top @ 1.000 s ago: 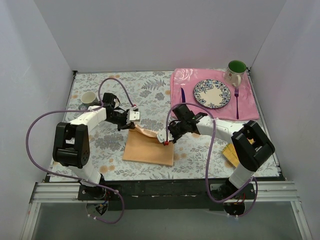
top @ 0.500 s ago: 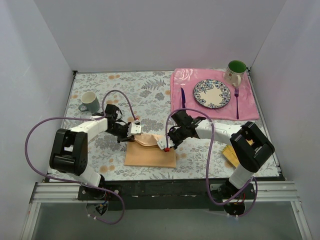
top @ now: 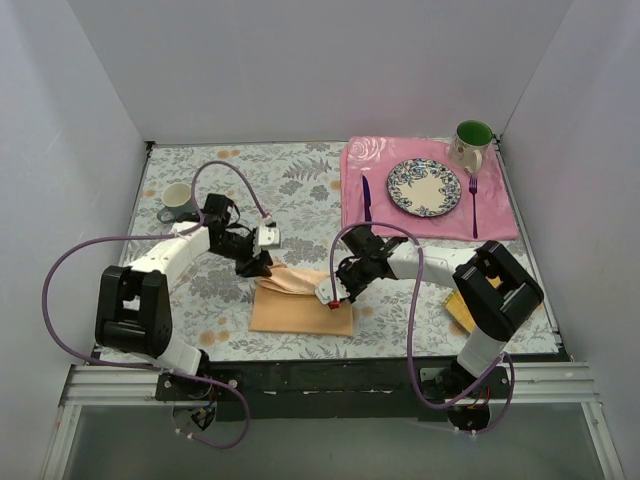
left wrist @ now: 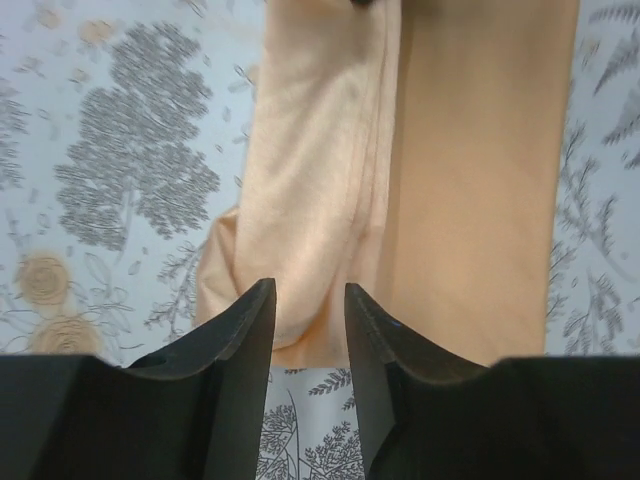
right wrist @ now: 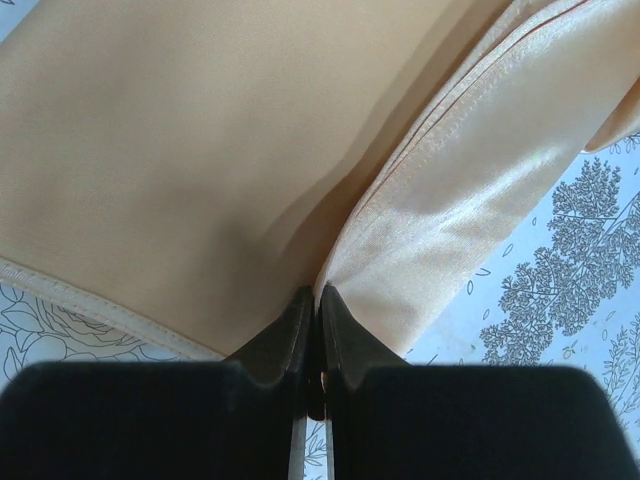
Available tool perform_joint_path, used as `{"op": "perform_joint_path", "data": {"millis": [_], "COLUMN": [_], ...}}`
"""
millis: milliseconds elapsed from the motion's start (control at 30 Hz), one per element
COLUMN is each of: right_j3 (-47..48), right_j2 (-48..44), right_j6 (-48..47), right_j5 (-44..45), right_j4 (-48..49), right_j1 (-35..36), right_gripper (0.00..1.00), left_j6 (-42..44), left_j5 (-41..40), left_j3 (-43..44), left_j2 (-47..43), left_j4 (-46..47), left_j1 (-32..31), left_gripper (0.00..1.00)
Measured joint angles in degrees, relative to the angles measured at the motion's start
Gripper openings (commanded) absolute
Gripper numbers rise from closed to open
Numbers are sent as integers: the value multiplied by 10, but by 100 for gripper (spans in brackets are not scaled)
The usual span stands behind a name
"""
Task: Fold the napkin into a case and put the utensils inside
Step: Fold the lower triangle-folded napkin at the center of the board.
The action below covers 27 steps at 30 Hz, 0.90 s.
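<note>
The right gripper [top: 335, 296] is pinching the napkin [top: 300, 305]. In its wrist view the jaws of the right gripper [right wrist: 318, 292] are closing almost flush on a stitched, folded edge of the napkin [right wrist: 180, 150]. A flat layer is spreading away to that gripper's left and a raised fold is running off to its right.

The left gripper [top: 258, 268] is hovering at the opposite end of the cloth, jaws parted and gripping nothing. From the left wrist, the left gripper [left wrist: 308, 290] is showing a clear gap between its fingers. The near end of the napkin [left wrist: 400, 180] is lying just ahead of and below the tips. A rumpled folded strip is running straight away from the gap, and the flat layer is sitting to its right.

One napkin is lying between the two grippers on the flowered table [top: 300, 175]. One knife [top: 366, 195] and one fork [top: 473, 205] are resting well beyond the right gripper, on either side of one plate [top: 424, 187] on one pink placemat [top: 400, 225]. There are two mugs: a green mug [top: 470, 143] is standing past the fork, and a grey mug [top: 178, 202] is sitting beyond and outboard of the left gripper. One yellow mat [top: 462, 308] is peeking out beside the right arm, partly hidden.
</note>
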Motion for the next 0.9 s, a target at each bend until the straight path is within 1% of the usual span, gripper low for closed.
{"op": "perform_joint_path", "data": {"millis": [100, 133, 167, 200, 300, 367, 467, 600, 667, 833, 867, 900], "right_j3": [-11, -13, -18, -19, -20, -20, -22, -22, -22, -22, -22, -22], "right_j2": [-2, -4, -6, -7, -8, -8, -9, -9, -9, -9, -9, -9], "right_j6": [-11, -12, -15, -16, -17, -17, -17, -17, -17, -16, -16, -16], "right_j5": [0, 0, 0, 0, 0, 0, 0, 0, 0, 1, 1, 1], "right_j4": [10, 13, 18, 19, 20, 21, 23, 23, 23, 23, 23, 23], "right_j1": [0, 0, 0, 0, 1, 1, 1, 1, 1, 1, 1, 1], "right_gripper": [1, 1, 1, 1, 1, 1, 1, 1, 1, 1, 1, 1], "left_j6": [-77, -104, -134, -168, -250, -290, -316, -336, -342, -348, -347, -345], "left_j5": [54, 66, 75, 78, 66, 50, 33, 24, 17, -7, -12, -17], "left_j3": [78, 106, 126, 136, 118, 90, 73, 73, 72, 58, 53, 49], "left_j2": [4, 13, 21, 29, 39, 39, 41, 45, 50, 60, 60, 60], "left_j4": [-36, -40, -37, -26, 14, 37, 46, 57, 64, 75, 76, 76], "left_j1": [28, 41, 52, 62, 78, 75, 63, 43, 33, 11, 9, 8], "left_gripper": [34, 35, 39, 40, 46, 46, 47, 46, 42, 36, 31, 28]}}
